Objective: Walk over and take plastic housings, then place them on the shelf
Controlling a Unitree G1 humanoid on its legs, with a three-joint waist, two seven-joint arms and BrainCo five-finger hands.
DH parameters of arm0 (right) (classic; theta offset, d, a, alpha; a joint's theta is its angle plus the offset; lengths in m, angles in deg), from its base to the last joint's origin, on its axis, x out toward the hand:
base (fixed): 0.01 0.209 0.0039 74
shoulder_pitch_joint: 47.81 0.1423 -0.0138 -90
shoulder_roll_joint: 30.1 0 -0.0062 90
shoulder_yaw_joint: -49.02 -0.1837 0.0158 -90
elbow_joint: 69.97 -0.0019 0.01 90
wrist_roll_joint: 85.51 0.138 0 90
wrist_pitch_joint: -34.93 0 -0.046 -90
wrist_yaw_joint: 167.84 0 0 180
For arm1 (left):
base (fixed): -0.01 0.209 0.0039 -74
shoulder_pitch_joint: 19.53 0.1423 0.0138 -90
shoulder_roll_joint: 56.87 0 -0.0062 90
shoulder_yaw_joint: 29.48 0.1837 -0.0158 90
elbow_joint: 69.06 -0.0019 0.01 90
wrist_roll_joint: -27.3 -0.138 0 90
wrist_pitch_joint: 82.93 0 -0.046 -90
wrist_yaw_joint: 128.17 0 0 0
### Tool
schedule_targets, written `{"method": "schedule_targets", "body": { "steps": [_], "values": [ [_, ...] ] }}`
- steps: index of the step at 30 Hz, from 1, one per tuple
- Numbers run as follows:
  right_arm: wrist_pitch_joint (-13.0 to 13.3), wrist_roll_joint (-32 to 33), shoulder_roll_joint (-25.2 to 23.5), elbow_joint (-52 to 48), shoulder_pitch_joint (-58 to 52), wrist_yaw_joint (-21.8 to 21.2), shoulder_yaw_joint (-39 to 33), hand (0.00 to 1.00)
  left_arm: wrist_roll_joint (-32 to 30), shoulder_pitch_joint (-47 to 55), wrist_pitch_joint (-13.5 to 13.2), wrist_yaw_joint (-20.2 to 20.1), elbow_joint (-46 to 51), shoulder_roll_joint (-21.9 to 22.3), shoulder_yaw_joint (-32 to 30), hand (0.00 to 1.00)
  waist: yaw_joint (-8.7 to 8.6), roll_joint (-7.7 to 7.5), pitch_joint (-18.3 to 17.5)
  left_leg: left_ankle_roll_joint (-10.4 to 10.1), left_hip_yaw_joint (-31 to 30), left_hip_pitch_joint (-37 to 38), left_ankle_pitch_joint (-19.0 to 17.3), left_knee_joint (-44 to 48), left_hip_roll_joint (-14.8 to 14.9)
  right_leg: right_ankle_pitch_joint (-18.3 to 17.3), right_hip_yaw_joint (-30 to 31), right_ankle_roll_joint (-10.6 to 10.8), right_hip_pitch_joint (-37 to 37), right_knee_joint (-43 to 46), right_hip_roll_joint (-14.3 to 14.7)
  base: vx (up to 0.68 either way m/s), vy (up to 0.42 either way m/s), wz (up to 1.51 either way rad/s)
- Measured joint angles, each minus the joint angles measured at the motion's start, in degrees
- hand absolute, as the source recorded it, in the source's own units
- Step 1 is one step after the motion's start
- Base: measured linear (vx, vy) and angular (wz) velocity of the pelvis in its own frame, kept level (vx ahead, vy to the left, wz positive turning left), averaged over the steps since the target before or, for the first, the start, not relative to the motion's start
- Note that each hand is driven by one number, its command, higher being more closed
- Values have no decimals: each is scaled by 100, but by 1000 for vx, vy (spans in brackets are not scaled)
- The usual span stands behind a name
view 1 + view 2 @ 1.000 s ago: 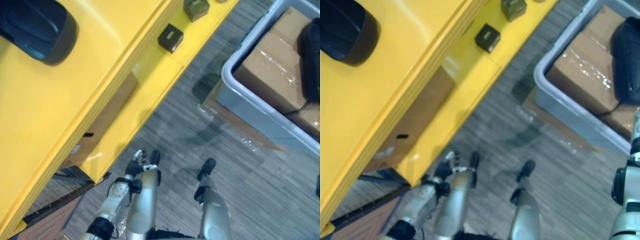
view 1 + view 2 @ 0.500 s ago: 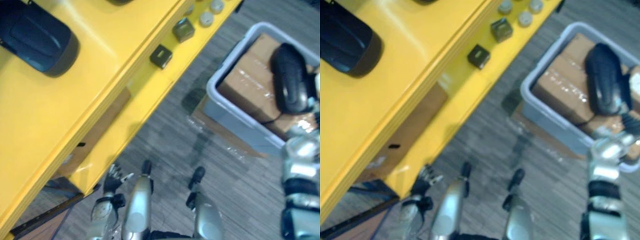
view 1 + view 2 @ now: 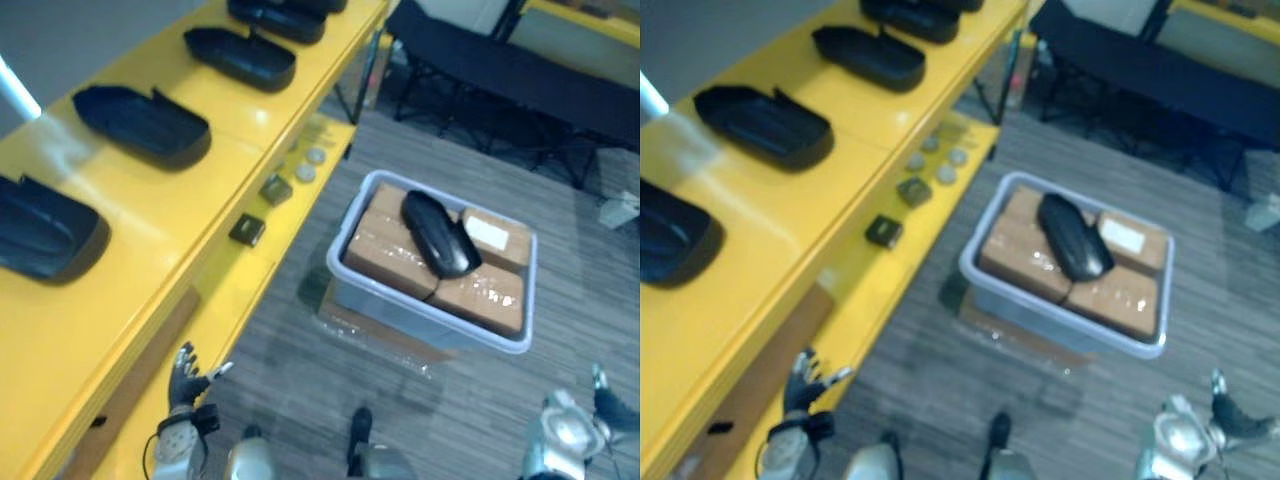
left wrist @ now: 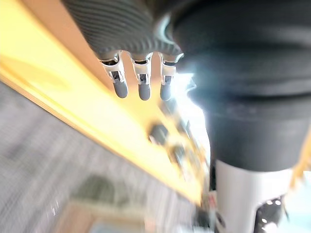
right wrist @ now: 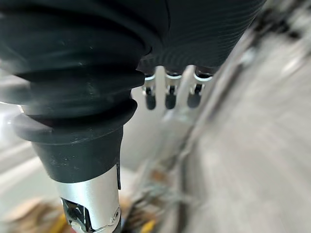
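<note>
Nearby — one bin (image 3: 400, 305), one housing (image 3: 440, 235) inside

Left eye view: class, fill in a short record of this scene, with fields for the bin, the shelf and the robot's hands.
bin: grey bin on the floor, packed with cardboard boxes
on the boxes: one black housing
shelf: yellow shelf, with a row of housings on top
lower level: small parts
hands: left hand and right hand both open, holding nothing
</note>
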Motion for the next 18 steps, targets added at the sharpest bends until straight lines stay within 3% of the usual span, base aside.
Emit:
{"method": "schedule_targets", "body": {
  "steps": [1,4,7,10,14,18],
  "values": [
    [-5,132,-100,135,-79,-132,3,0,-28,-140,17,-57,-8,22,196,0,-95,41,-27,-7,42,45,-3,-15,23,-3,22,-16,41,-49,25,-63,-46,-38],
    [-36,470,-240,425,-297,-373,31,0,-161,-493,42,-89,-9,193,646,0,-161,97,-65,-44,255,249,-15,-114,80,-23,187,-46,63,-51,95,-38,-32,-35],
    [-280,620,-360,814,-373,-610,150,0,-140,-697,258,-111,0,291,882,0,-244,95,-92,-97,448,446,-65,-163,95,-32,465,-61,40,-95,191,-34,-23,-47],
    [-494,834,-454,1349,-372,-928,391,0,-90,-778,602,-53,-1,270,899,0,-237,95,-84,-34,467,405,-215,29,73,50,649,9,-33,-51,215,-17,6,-33],
    [-554,853,-670,1520,-331,-1120,729,0,-141,-583,988,-125,-28,203,695,0,-195,93,-78,98,510,424,-477,342,-7,227,867,65,-25,-48,195,-49,66,-32],
    [-551,600,-718,1551,-336,-1330,938,0,-512,-308,1287,-171,-457,146,344,0,-61,136,-10,293,731,409,-810,732,30,669,400,-261,-31,-52,213,-154,90,-40]
  ]
}}
